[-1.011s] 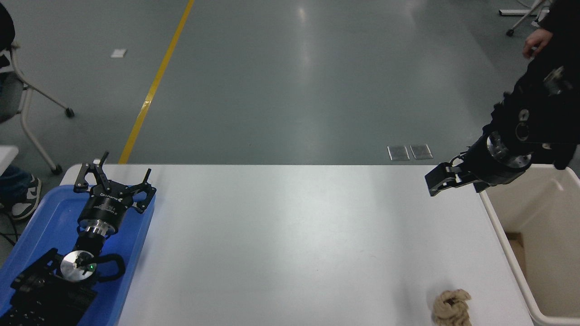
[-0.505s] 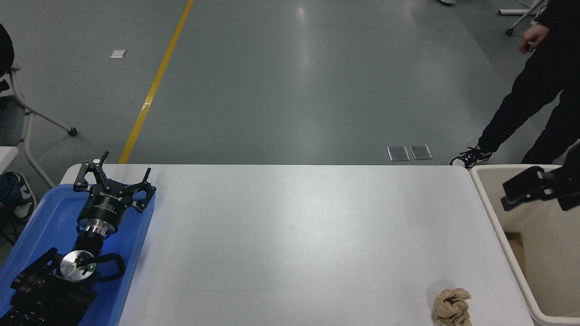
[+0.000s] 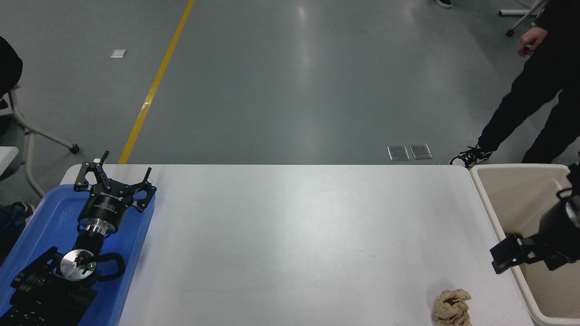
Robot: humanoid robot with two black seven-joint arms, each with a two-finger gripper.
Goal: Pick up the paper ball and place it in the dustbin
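The right gripper (image 3: 504,257) hangs over the dustbin (image 3: 494,213) rim, its fingers holding nothing, though I cannot tell how open, probably because the paper ball (image 3: 451,308) lies on the table (image 3: 294,235) just below-left of them.

paper ball (image 3: 451,308): tan-brown; dustbin (image 3: 491,213): cream-beige; tray (image 3: 54,213): blue; table (image 3: 294,235): white; floor stripe (image 3: 154,83): yellow

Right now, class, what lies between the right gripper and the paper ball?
Head view: only bare white table between the right gripper and the paper ball.
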